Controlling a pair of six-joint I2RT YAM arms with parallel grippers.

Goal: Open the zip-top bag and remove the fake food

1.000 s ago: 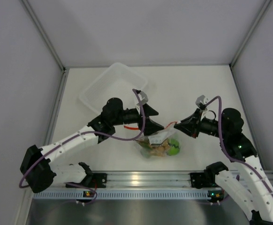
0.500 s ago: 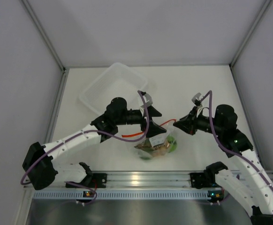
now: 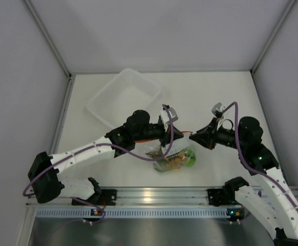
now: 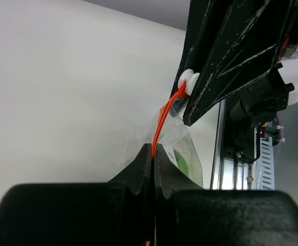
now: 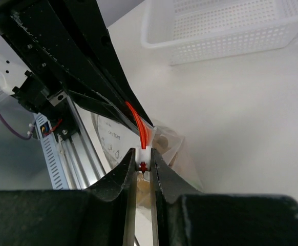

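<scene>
Here, the zip-top bag (image 3: 172,157) is clamped at its zip strip (image 4: 161,122) by the closed left gripper (image 4: 152,149) and right gripper (image 5: 144,155), and could be torn by overpulling.

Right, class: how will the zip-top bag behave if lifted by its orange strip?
Probably floppy: the zip-top bag is thin, crinkled film, so it should sag below the strip. Likely bottom-heavy, since the fake food is bunched away from its mouth. It might slip: the left gripper and right gripper pinch only its mouth.
</scene>
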